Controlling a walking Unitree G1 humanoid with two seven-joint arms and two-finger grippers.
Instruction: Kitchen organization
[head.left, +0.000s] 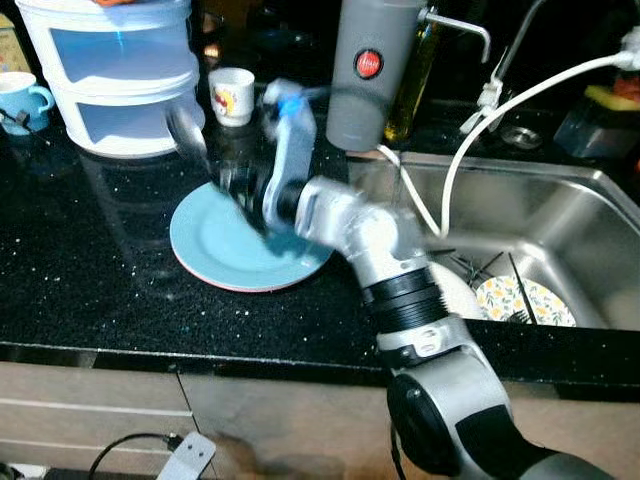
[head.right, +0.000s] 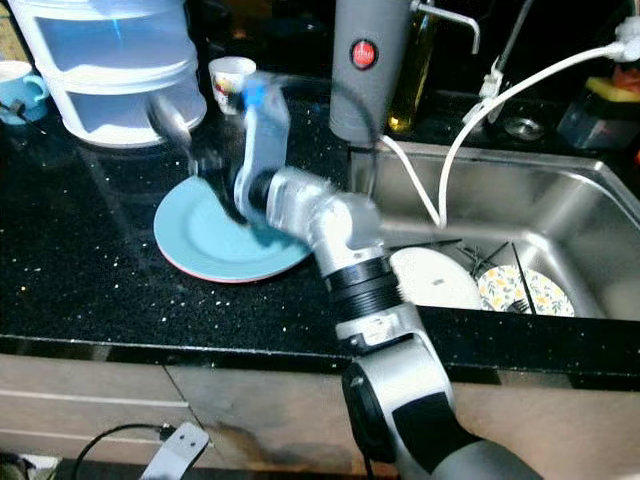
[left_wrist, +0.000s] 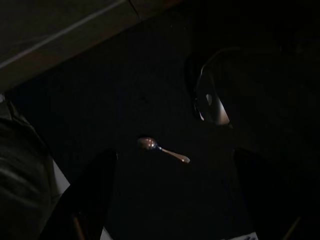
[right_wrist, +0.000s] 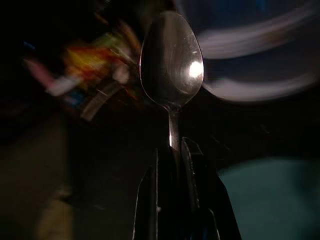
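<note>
Right gripper (right_wrist: 172, 150) is clamped on the handle of a metal spoon (right_wrist: 171, 60), fingers pressed together with just the thin stem between them, bowl end sticking out past the tips; in the head views the spoon (head.left: 187, 135) is up in the air above the far-left edge of the blue plate (head.left: 235, 255), tilted, motion-blurred, not touching the plate. Blue plate lies flat on the black speckled countertop (head.left: 90, 260), just left of the steel sink (head.left: 560, 215). Right arm reaches over the counter edge and across the plate, wrist over the plate's right half. Behind the plate, far side of it: white stacked plastic container (head.left: 115, 70), a small white cup with a printed picture (head.left: 232, 95) just right of that container, and a blue mug (head.left: 20, 100) at the container's left. Grey cylinder with a red round badge (head.left: 368, 70) stands behind-right of the plate, near the sink's back-left corner. In the sink, right of the plate: a white plate (head.right: 435, 278) and a flower-pattern plate (head.left: 525, 300), white hose (head.left: 480, 130) looping above. Left wrist view is very dark: left gripper's fingers (left_wrist: 87, 200) stand wide apart with nothing between them, a small spoon on the floor (left_wrist: 162, 149) lies beyond them
</note>
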